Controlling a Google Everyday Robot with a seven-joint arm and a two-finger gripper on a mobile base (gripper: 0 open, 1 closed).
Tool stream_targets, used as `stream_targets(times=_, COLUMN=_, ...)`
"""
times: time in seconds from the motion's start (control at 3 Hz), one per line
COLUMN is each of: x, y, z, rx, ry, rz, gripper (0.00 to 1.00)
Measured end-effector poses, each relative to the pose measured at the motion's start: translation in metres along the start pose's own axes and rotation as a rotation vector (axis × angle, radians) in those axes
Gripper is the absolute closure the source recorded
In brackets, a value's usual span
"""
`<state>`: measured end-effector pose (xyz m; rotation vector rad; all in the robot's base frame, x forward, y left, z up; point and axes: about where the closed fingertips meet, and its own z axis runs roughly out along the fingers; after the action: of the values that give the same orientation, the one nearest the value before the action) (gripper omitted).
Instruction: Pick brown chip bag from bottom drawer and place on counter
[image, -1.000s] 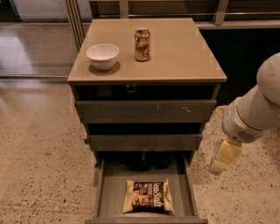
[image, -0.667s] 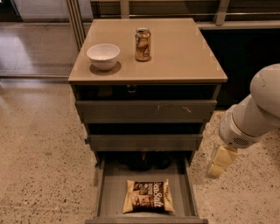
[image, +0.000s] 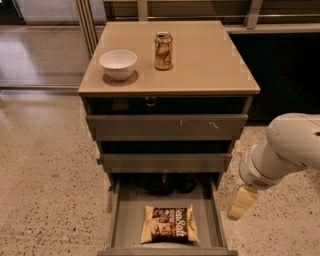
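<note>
The drawer cabinet (image: 165, 127) is boxy, with grey-brown fronts, and its counter (image: 210, 60) is a smooth, flat beige-tan square with a thin edge. There is bare space on the right and near side for setting something down. The bottom drawer (image: 131, 215) is pulled out toward the near edge, a shallow tray with a flat grey floor. The white robot arm (image: 285, 150), rounded and glossy, hangs to the right of it. The brown chip bag (image: 169, 224) lies flat on the drawer floor, near the front. It looks light, soft, crinkly and probably slick (its contents will crush), so a gentle pinch across its puffed dark middle or a cream end seems best. A white bowl (image: 118, 64) and a gold can (image: 163, 50) stand on the counter. The cream gripper (image: 242, 203) points down beside the drawer's right wall, apart from the bag; I cannot tell whether its fingers are apart or together.
</note>
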<state>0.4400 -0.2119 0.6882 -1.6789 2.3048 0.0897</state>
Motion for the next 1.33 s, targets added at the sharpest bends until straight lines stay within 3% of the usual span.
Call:
stream_targets(times=0.67, x=0.005, y=-0.002, z=0.028, rx=-0.002, ry=-0.022, rz=-0.017, gripper=0.0)
stream_targets(times=1.33, x=0.014, y=-0.003, z=0.102, rx=-0.045, ry=-0.058, rz=-0.022, gripper=0.0)
